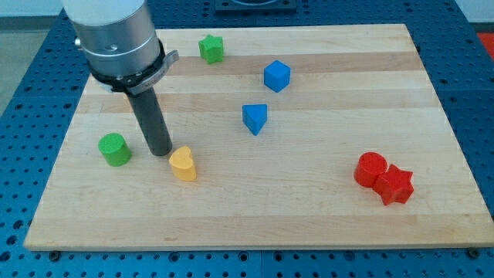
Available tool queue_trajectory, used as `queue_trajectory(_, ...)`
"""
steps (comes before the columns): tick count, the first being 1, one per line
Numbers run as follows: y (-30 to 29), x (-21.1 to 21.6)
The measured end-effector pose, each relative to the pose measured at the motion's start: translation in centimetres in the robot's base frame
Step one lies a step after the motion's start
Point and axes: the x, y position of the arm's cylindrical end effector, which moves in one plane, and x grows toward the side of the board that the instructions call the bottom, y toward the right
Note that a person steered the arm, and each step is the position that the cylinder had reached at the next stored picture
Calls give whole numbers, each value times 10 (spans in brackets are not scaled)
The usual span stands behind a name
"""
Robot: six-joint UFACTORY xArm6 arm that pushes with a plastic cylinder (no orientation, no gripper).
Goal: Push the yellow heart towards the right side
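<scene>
Camera view: tool tip [161, 152] just left of yellow heart [184, 164].

Two green blocks [211, 49] [115, 149], two blue blocks [277, 76] [255, 118], two red blocks [370, 169] [396, 184], one yellow heart [184, 164].

The arm [116, 38] above my tip [161, 152] runs out past the view's top edge, so its upper part is unseen. Far right of the tip, the red star [396, 184] covers part of the red cylinder [370, 168]. The blue surround [23, 116] is cut by every edge.
</scene>
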Motion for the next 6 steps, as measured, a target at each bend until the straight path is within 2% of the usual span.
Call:
queue_trajectory(3,10,24)
queue_trajectory(6,116,25)
